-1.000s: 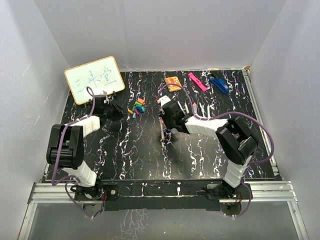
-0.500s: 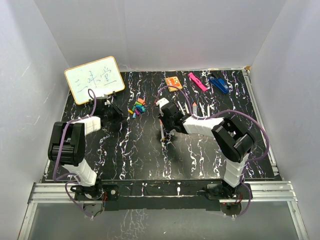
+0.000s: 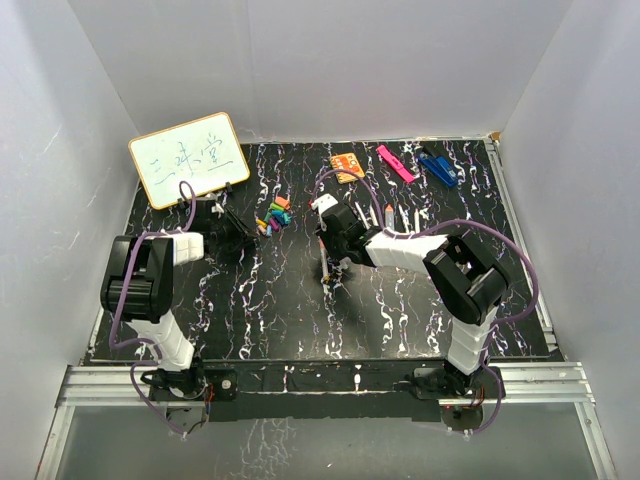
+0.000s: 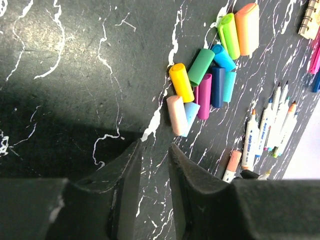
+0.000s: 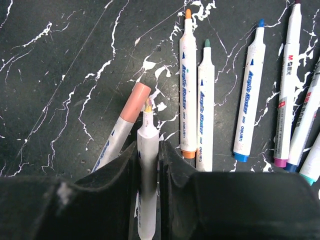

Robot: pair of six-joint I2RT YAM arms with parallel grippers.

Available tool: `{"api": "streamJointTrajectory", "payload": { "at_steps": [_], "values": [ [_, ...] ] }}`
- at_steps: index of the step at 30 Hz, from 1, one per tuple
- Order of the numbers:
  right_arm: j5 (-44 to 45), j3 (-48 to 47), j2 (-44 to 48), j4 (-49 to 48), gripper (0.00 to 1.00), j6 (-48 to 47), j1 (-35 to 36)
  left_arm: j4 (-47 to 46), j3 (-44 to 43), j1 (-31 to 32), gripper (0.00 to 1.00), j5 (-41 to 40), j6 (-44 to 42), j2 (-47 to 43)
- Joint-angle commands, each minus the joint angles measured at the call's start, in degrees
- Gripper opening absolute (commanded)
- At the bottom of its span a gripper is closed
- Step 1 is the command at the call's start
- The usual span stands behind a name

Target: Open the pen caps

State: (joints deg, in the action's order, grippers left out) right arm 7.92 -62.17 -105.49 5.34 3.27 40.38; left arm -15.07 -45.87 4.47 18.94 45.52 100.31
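Observation:
Several loose pen caps [image 4: 210, 75] in yellow, green, blue, purple, pink and orange lie in a pile [image 3: 275, 214]. My left gripper [image 4: 154, 147] is open and empty, just short of the pile, its tips near a pale pink cap [image 4: 175, 115]; it also shows in the top view [image 3: 238, 222]. My right gripper [image 5: 148, 145] is shut on an uncapped white pen [image 5: 148, 175] with a yellow tip, held near the table's middle [image 3: 327, 245]. A pen with a salmon cap [image 5: 134, 102] lies beside it. Several uncapped pens [image 5: 205, 105] lie to the right.
A small whiteboard [image 3: 188, 158] leans at the back left. An orange card [image 3: 347, 166], a pink clip [image 3: 394, 163] and a blue clip [image 3: 438, 168] lie at the back. More pens [image 3: 395, 214] lie right of the right gripper.
The left arm has come down and slightly right, nearer the cap pile. The right gripper has barely moved, still holding the pen.

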Motion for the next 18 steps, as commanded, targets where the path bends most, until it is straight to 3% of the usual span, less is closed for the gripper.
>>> {"api": "streamJointTrajectory", "payload": {
  "at_steps": [1, 11, 14, 18],
  "values": [
    [2.3, -2.9, 0.0, -2.5, 0.22, -0.4, -0.2, -0.9, -1.9, -0.6, 0.29, 1.2, -0.2, 0.8],
    [2.4, -3.3, 3.4, -1.8, 0.36, -0.5, -0.1, -2.3, -0.4, -1.0, 0.36, 0.1, 0.7, -5.2],
    [0.5, -3.9, 4.4, -0.6, 0.42, 0.0, 0.0, -4.5, 1.9, -1.1, 0.51, -0.4, 0.9, -10.2],
    [0.7, -5.3, 4.6, 1.5, 0.51, 1.6, 1.5, -9.6, 5.6, -1.3, 0.87, -1.2, 2.6, -17.2]
  ]
}}
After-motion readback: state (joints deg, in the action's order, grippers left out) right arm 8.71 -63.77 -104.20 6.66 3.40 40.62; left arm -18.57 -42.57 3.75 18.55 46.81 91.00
